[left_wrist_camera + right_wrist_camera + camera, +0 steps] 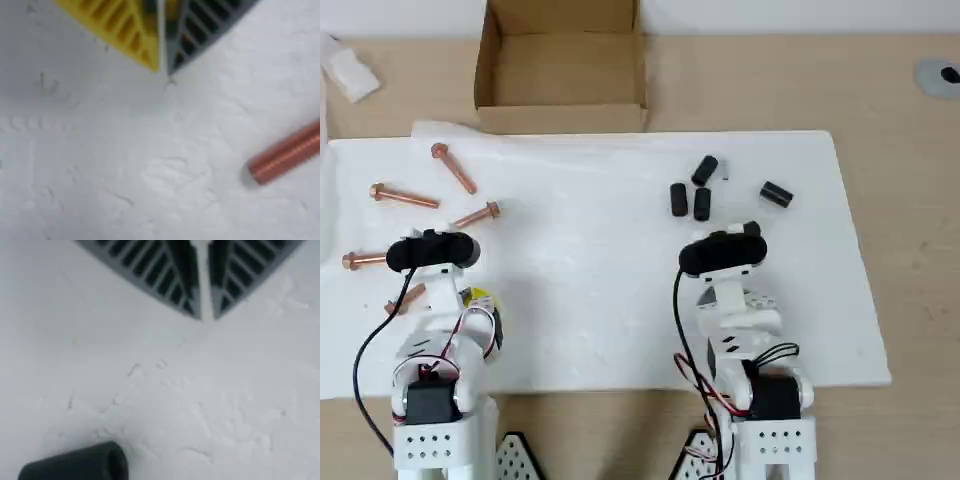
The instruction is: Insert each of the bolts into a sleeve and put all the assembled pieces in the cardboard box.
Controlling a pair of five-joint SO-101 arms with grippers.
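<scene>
1. Nearest us, the left jaws, one yellow and one dark, are pressed together on nothing, low over the white sheet. The plain end of one bolt lies near them.
2. The right jaws are likewise closed to a slit and empty, with one sleeve lying on its side nearby.
3. Farther out, five copper bolts lie flat and apart around the left arm, from 8 to 1 o'clock. We judge them stiff, dense for their size and smooth, so apt to roll. We would pinch one across the shank just under the head, leaving the tip free.
4. Four black sleeves lie at 11 to 1 o'clock of the right arm. They look light and rigid. We would grip one across its outer wall at mid-length, keeping both bore ends clear.
5. Farthest, the cardboard box stands open on the tabletop at 11 o'clock of the sheet, with no assembled pieces in it.
</scene>
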